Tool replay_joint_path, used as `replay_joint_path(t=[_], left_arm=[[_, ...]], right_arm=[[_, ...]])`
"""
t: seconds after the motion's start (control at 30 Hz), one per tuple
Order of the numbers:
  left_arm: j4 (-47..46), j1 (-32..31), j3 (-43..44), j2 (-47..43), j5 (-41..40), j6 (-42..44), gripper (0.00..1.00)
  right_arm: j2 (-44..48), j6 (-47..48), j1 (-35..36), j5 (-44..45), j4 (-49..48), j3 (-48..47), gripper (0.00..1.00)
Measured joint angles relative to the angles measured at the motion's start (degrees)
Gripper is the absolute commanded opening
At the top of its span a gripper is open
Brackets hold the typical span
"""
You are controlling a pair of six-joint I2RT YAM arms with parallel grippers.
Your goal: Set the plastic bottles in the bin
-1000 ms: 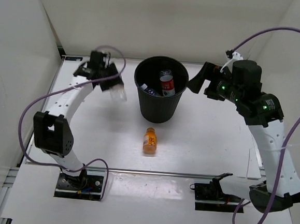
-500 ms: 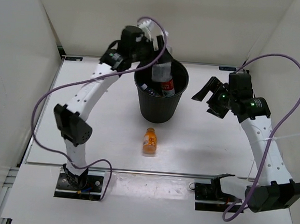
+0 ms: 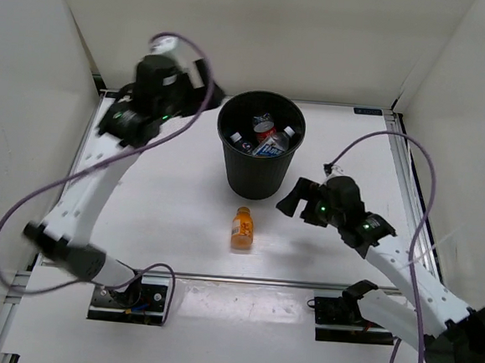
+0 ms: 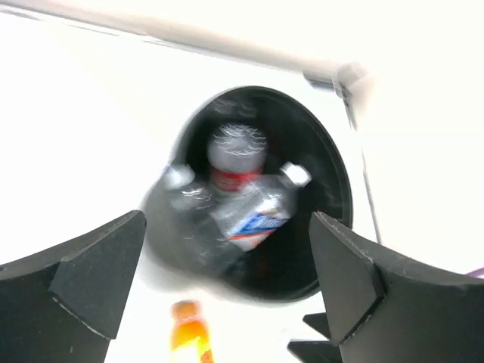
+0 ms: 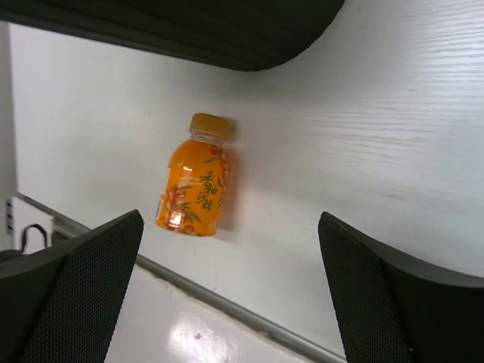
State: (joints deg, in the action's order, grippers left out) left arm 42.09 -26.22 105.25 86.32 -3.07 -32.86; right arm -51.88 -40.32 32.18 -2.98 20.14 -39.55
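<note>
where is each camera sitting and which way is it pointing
Top external: above and behind the bases, looking down on the table; both arms, the left hand and the right hand show.
Left wrist: on the left hand, looking down into the bin; its fingers fill the lower corners.
Right wrist: on the right hand, low, facing the orange bottle; its fingers fill the lower corners.
Shared: the orange bottle appears in all three.
</note>
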Motion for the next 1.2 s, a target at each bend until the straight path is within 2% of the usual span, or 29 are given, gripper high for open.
replay_joint_path(t=[0.1,0.2,0.4,0.53,0.63,0.67,0.73,0.8,0.9,1.0,1.1,1.2], left_arm=[[2.4,3.1,-9.7,-13.8,-7.6,-0.5,1.0],[5.9,4.3,-20.2,-23.3,-12.5,-1.4,1.0],[17.0,7.9,-36.0,-27.6,-16.7,-3.9,1.0],[21.8,9.3,-41.0,-30.6,-17.8,-4.7,1.0],[24.3,9.3,-42.5,-33.8,-19.3,-6.1,1.0],[24.9,9.3,-42.7,-34.6,-20.0,-6.7,1.0],[25.7,9.3,-43.0,-35.6,-20.8,-7.6,1.0],[26.1,9.3,-43.2,-36.1,-21.4,-8.3,1.0],[26.4,9.3,-43.9,-36.3,-22.0,-9.3,1.0],[26.1,9.3,-45.6,-36.5,-22.8,-10.4,1.0],[25.6,9.3,-47.7,-36.4,-23.1,-12.0,1.0],[25.0,9.3,-49.1,-35.6,-23.1,-13.3,1.0]], right_arm=[[-5.9,0.2,6.0,4.1,-6.3,1.4,1.0],[-11.4,0.2,12.3,7.3,-12.3,2.0,1.0],[-22.5,-3.8,18.5,12.2,-21.0,1.0,1.0],[-32.3,-6.5,23.2,14.8,-21.5,-3.0,1.0],[-38.4,-9.0,25.3,14.8,-19.4,-8.1,0.89],[-40.0,-9.7,25.9,14.8,-18.3,-9.6,0.79],[-41.5,-11.1,26.8,15.1,-15.9,-11.0,0.67],[-40.8,-12.6,27.5,15.8,-12.7,-10.9,0.48],[-36.7,-14.7,27.7,17.4,-6.6,-10.0,0.33],[-28.5,-16.2,27.7,20.2,1.3,-9.3,0.27],[-17.5,-17.0,28.5,23.9,9.0,-10.3,0.27],[-8.9,-14.6,29.3,28.6,13.6,-15.8,0.28]])
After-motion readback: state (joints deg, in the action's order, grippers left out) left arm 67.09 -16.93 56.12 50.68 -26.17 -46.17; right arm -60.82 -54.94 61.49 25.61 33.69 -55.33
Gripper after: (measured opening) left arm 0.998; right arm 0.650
